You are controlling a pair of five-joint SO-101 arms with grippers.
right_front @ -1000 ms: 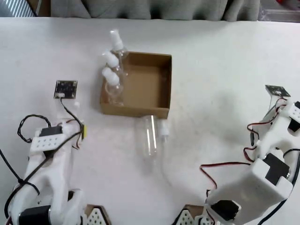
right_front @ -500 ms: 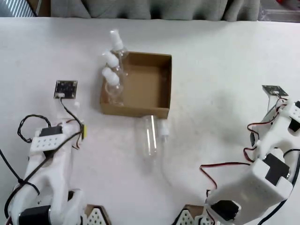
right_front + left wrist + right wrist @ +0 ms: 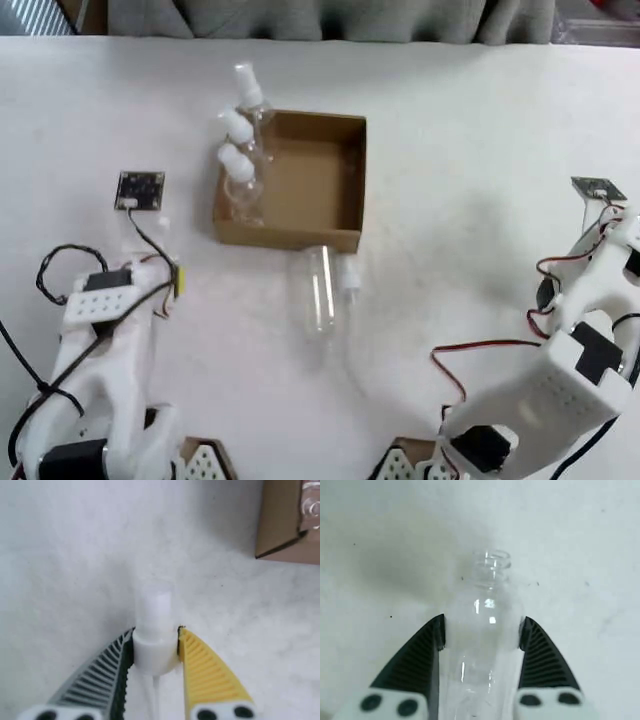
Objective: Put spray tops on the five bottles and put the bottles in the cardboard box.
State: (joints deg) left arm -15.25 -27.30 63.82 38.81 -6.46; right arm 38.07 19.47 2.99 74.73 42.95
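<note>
While the left gripper point(image 3: 155, 647) squeezes a spray top point(image 3: 153, 607), the right gripper point(image 3: 482, 625) squeezes an open bottle point(image 3: 488, 592). Three capped bottles point(image 3: 243, 168) stand along the box point(image 3: 312, 185) wall; a lying bottle point(image 3: 318, 292) rests just outside it.

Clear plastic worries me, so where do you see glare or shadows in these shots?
Right wrist view: the held bottle shows small glints, with a soft shadow on the table. Left wrist view: the white spray top barely stands out from the table. High view: the lying bottle casts a faint shadow.
</note>
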